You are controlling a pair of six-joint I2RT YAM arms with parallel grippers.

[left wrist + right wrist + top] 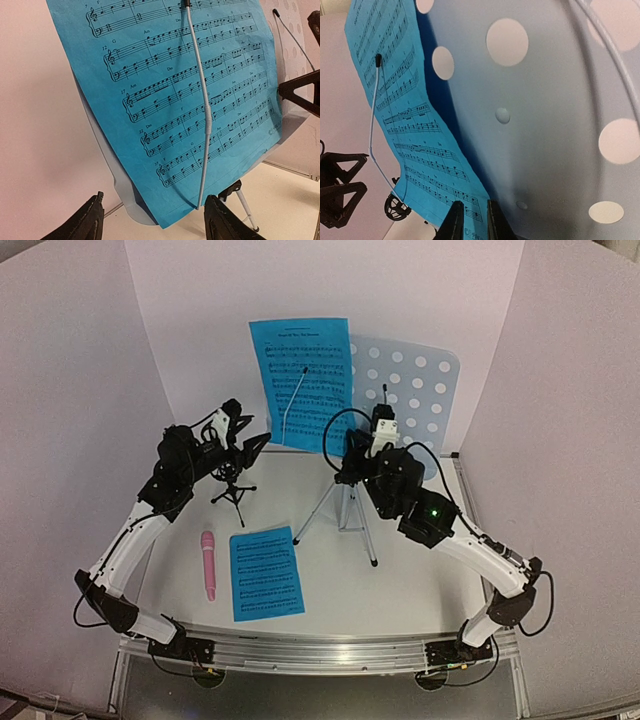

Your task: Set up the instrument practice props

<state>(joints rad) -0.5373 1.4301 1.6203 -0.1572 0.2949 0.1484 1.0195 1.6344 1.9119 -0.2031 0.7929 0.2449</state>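
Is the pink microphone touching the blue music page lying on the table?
Apart. The top view shows the pink microphone lying left of the flat blue music page, with a strip of bare table between them.

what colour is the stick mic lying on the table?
Pink. The pink stick microphone shows best in the top external view, beside the flat blue sheet-music page.
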